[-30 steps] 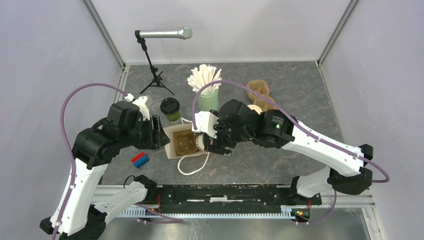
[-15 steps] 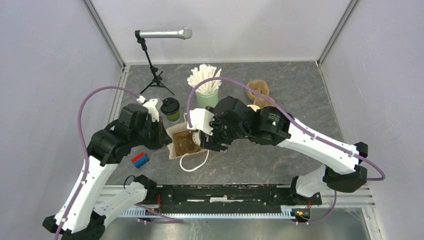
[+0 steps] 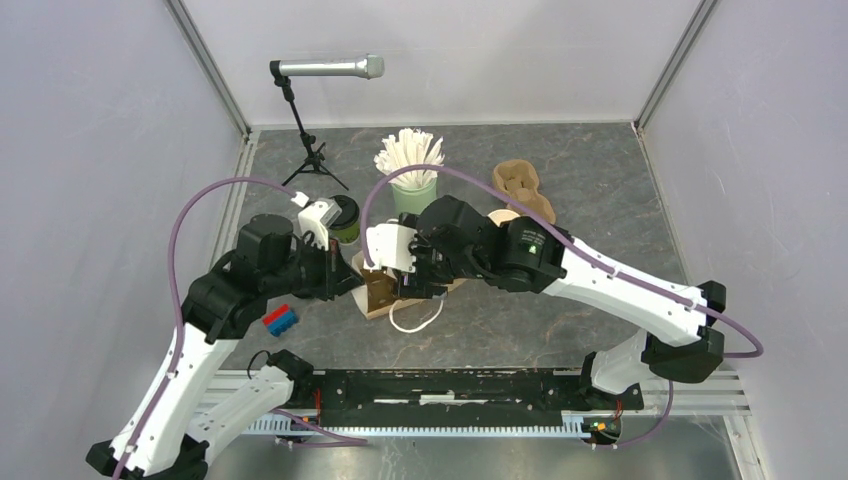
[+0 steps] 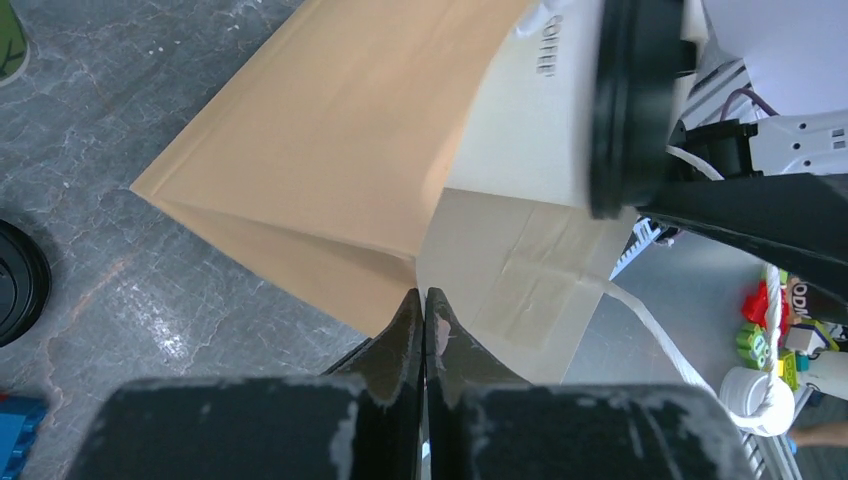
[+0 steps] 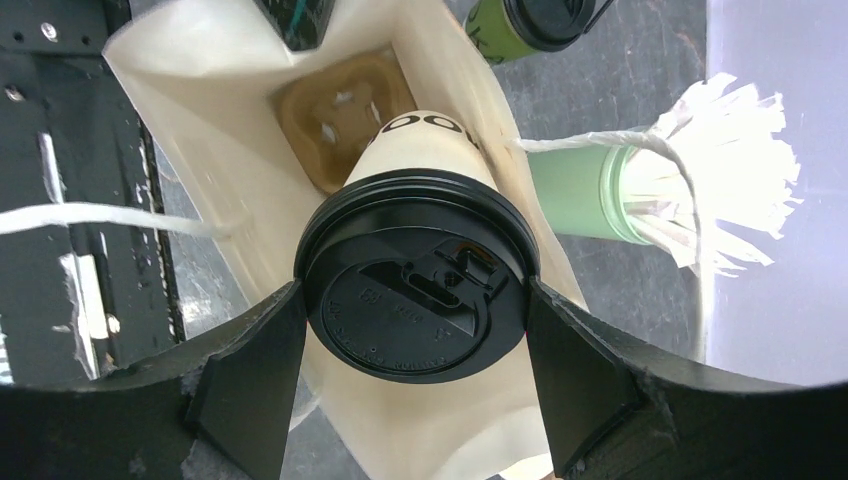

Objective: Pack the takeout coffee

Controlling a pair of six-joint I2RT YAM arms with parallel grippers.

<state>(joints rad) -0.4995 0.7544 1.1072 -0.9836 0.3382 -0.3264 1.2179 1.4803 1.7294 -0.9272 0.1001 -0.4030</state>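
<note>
A tan paper bag with white handles stands between my arms. My left gripper is shut on its rim, pinching the paper edge, and it shows in the top view too. My right gripper is shut on the white takeout coffee cup just under its black lid, holding it over the bag's open mouth. From the left wrist the same cup shows tilted against the bag. A brown pulp carrier lies in the bag's bottom. The olive-green cup stands behind the bag.
A mint-green cup of white sticks stands just behind the bag. A microphone stand is at the back left, a brown pulp carrier at the back right, and a blue and red block near the left arm.
My left gripper closed on the bag's rim and moved right with it, tipping the bag. My right gripper carried the white cup leftward over the bag's mouth.
</note>
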